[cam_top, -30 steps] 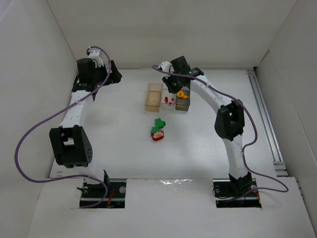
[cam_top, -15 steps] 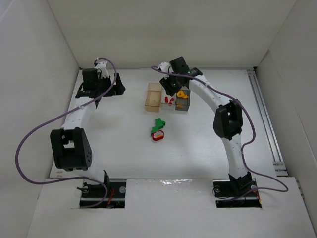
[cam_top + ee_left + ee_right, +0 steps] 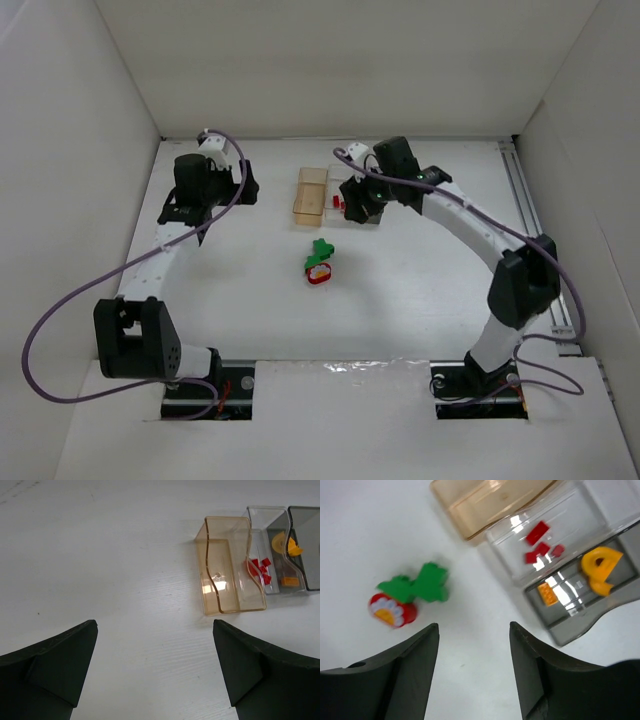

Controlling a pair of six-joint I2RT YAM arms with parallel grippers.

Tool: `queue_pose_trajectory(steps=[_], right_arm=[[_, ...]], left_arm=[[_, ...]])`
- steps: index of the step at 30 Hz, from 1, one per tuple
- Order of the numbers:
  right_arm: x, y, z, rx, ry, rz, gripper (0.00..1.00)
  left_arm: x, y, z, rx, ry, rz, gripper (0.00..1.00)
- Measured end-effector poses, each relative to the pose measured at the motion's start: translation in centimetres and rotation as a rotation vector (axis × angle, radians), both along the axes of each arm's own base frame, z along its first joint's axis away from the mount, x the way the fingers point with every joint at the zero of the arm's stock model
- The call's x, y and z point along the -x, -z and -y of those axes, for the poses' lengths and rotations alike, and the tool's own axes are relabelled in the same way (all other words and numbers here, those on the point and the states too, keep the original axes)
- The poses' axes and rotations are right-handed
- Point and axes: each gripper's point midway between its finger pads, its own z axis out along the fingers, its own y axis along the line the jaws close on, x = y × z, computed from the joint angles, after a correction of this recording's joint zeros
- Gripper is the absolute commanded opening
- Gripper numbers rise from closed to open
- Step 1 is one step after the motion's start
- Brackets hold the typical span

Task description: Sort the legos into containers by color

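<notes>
The right gripper (image 3: 472, 626) has pulled back and opened up empty, like the wide-open left gripper (image 3: 154, 622), leaving the tiny red plastic bricks (image 3: 538, 542) in the clear plastic box (image 3: 570, 512), while the green plastic brick (image 3: 427, 582) waits on the plain white bench (image 3: 250, 270) inside white walls (image 3: 330, 60).

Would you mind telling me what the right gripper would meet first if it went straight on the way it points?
Probably the bare table, in the gap between the green legos and the dark grey container, though depth is unclear.
</notes>
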Motion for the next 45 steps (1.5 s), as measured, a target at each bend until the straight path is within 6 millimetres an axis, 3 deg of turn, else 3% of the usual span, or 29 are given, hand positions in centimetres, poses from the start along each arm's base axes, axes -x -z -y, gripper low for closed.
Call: queue_pose_trajectory(steps=[2,6,8,11,15,20,23,29,38,45], right_arm=[[2.9,-1.1,-0.2,-0.03,-0.012,0.004,0.65],[7.4,-2.1,-4.7,-0.082,-0.078,-0.002,0.65],[8.9,-1.3,-7.0,-0.08,-0.103,-0.017,0.65],[10.0,1.1,-8.9,-0.025,-0.097,-0.044,0.65],[9.3,4.8,-10.7,0.066,-0.039,-0.065,0.65],[6.9,8.0,-10.5,0.173,0.089,-0.048,0.66],[5.2,8.6,-9.5,0.225,0.197,-0.006,0.66],[3.6,8.5,-8.3,0.259,0.31,0.048,0.66],[3.5,11.1,-8.1,0.284,0.372,-0.016,0.66],[3.5,12.0,-8.2,0.286,0.41,-0.052,0.66]], left_arm=[[0.0,-0.9,-0.4,0.006,-0.032,0.029,1.0],[0.2,-2.1,-1.0,0.012,-0.072,0.062,1.0],[0.2,-2.5,-1.1,0.012,-0.085,0.071,1.0],[0.2,-2.7,-1.5,0.008,-0.104,0.077,1.0],[0.5,-2.1,-1.9,0.002,-0.128,0.066,1.0],[1.1,-1.9,-2.5,-0.001,-0.163,0.069,1.0],[1.5,-2.3,-2.7,-0.002,-0.178,0.084,1.0],[1.7,-2.6,-2.9,-0.001,-0.189,0.1,1.0],[1.7,-2.4,-3.1,-0.002,-0.196,0.097,1.0],[1.6,-2.5,-3.1,-0.001,-0.195,0.104,1.0]])
